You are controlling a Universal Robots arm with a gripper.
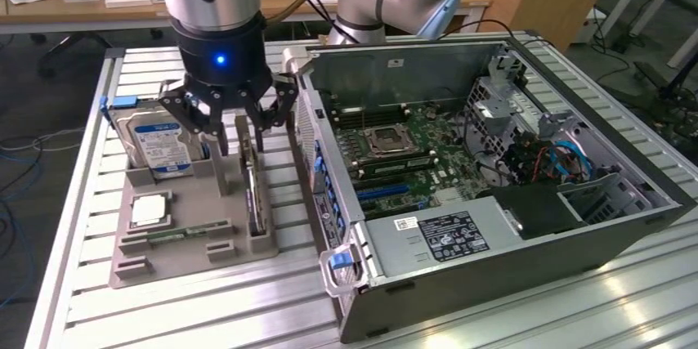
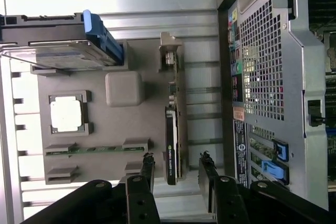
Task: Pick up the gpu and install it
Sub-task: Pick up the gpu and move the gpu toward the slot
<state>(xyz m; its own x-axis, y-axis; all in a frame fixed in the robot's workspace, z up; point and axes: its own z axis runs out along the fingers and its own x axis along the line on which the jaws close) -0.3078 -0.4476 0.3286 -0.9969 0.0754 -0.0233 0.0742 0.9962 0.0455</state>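
Seemingly poised for a grasp, the fingers [image 2: 209, 178] hang apart above the gpu [image 1: 254, 194], one each side, which stands on edge in its grey holder [image 1: 185, 263].

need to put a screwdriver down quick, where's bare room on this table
Bare slats lie on the table in front of the grey tray, toward the exterior view's lower edge, and past the computer case at that view's lower right. Crowded: the tray, where the open gripper hangs over the graphics card, and the narrow strip between tray and case.
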